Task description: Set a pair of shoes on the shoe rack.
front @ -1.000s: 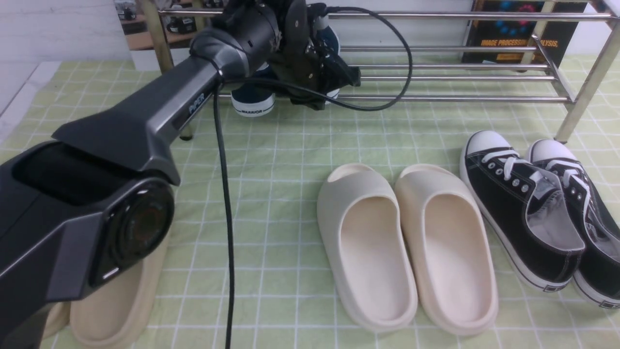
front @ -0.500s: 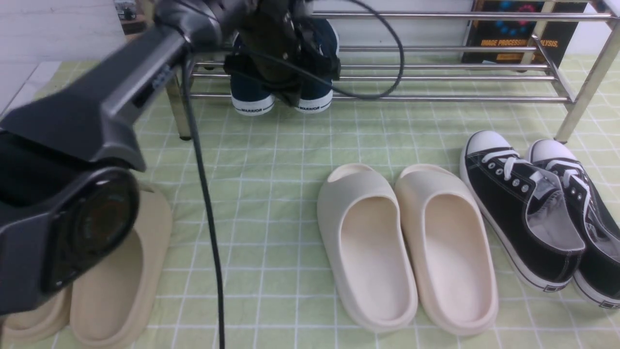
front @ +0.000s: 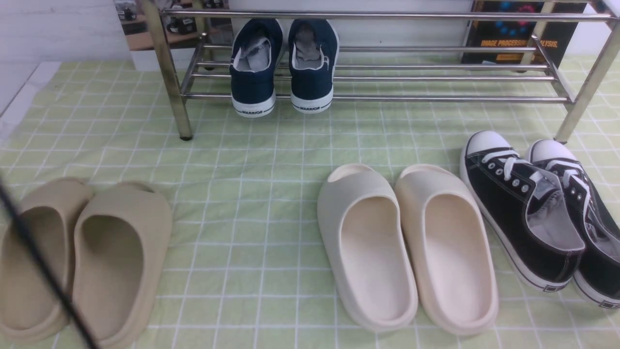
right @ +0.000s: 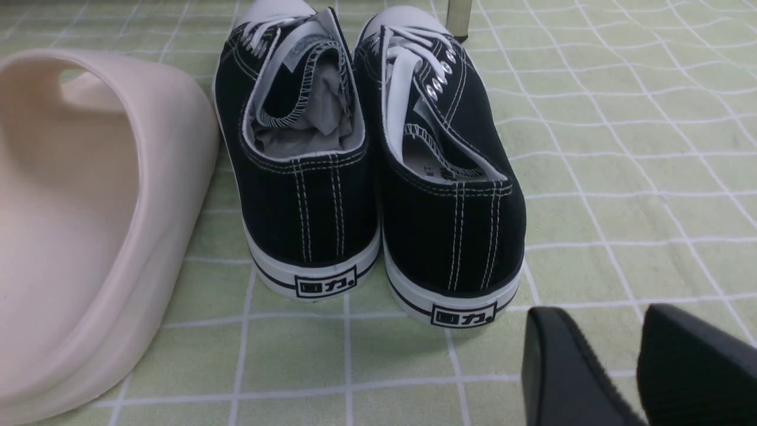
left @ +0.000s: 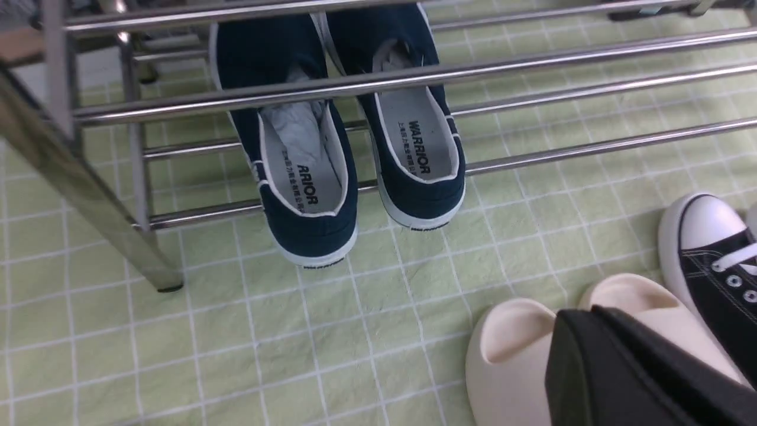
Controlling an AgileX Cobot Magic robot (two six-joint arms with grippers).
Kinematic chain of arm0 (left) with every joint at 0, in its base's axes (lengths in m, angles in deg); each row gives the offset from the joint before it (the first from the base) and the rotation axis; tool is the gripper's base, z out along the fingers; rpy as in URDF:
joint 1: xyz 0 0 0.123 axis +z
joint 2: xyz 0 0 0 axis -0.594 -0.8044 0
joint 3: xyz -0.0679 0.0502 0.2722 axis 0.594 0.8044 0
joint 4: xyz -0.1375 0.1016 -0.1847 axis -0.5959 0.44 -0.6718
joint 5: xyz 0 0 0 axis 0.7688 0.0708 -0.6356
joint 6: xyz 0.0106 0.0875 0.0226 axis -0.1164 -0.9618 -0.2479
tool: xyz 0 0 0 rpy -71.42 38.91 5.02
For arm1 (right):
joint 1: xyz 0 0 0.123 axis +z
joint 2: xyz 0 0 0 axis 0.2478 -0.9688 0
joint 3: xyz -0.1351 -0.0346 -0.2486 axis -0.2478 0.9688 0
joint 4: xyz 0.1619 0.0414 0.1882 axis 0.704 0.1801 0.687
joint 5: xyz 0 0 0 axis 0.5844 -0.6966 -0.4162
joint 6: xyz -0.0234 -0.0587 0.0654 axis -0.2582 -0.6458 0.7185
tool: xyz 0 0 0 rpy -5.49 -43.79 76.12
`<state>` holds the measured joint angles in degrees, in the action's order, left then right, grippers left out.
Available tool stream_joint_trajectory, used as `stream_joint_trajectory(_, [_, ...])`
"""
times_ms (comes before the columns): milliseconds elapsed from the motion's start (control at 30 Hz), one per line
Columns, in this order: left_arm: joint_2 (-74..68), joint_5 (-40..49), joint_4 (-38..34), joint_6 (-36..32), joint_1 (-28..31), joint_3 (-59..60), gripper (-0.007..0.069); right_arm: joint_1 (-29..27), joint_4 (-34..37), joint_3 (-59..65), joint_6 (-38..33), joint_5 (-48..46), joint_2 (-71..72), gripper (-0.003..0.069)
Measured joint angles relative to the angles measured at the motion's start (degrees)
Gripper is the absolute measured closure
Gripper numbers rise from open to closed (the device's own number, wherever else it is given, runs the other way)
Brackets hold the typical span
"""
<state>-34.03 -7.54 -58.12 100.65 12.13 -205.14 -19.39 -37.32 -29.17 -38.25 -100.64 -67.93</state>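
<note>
The pair of shoes, two navy slip-ons (front: 254, 68) (front: 312, 63), stands side by side on the lower bars of the chrome shoe rack (front: 436, 98), heels toward me and hanging over the front bar. The left wrist view looks down on both shoes (left: 301, 171) (left: 414, 148) under the rack's bars (left: 591, 53). My left gripper (left: 582, 312) is shut and empty, drawn back from the rack above a cream slide. My right gripper (right: 600, 313) is open with nothing in it, low over the cloth behind the heels of the black sneakers.
On the green checked cloth lie a cream pair of slides (front: 407, 242), a beige pair of slides (front: 87, 257) at the near left, and black lace-up sneakers (front: 528, 208) by the rack's right leg. A black cable (front: 43, 276) crosses the near left corner.
My left arm has pulled back from the rack and out of the front view. Both navy shoes stay on the lower shelf, now uncovered.
</note>
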Motion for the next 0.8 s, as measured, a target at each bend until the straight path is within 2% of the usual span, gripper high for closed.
stream_joint_trajectory(333, [19.93, -0.54, 1.01, 2.23, 0.00, 21.26, 0.0638, 0.00, 0.00, 0.00, 0.00, 0.00, 0.00, 0.0419])
stream_joint_trajectory(433, [31.10, -3.55, 1.01, 4.01, 0.00, 33.56, 0.0638, 0.00, 0.00, 0.00, 0.00, 0.00, 0.00, 0.0419])
stream_joint_trajectory(467, [31.72, -3.80, 1.01, 4.18, 0.00, 33.56, 0.0638, 0.00, 0.00, 0.00, 0.00, 0.00, 0.00, 0.0419])
stream_joint_trajectory(500, [36.53, -6.26, 1.01, 5.95, 0.00, 39.44, 0.0638, 0.00, 0.00, 0.00, 0.00, 0.00, 0.00, 0.0419])
stream_joint_trajectory(633, [46.98, -10.25, 1.01, 8.46, 0.00, 50.20, 0.0638, 0.00, 0.00, 0.00, 0.00, 0.00, 0.00, 0.0419])
stream_joint_trajectory(800, [55.55, -9.64, 0.50, 10.81, 0.00, 59.04, 0.0638, 0.00, 0.00, 0.00, 0.00, 0.00, 0.00, 0.0419])
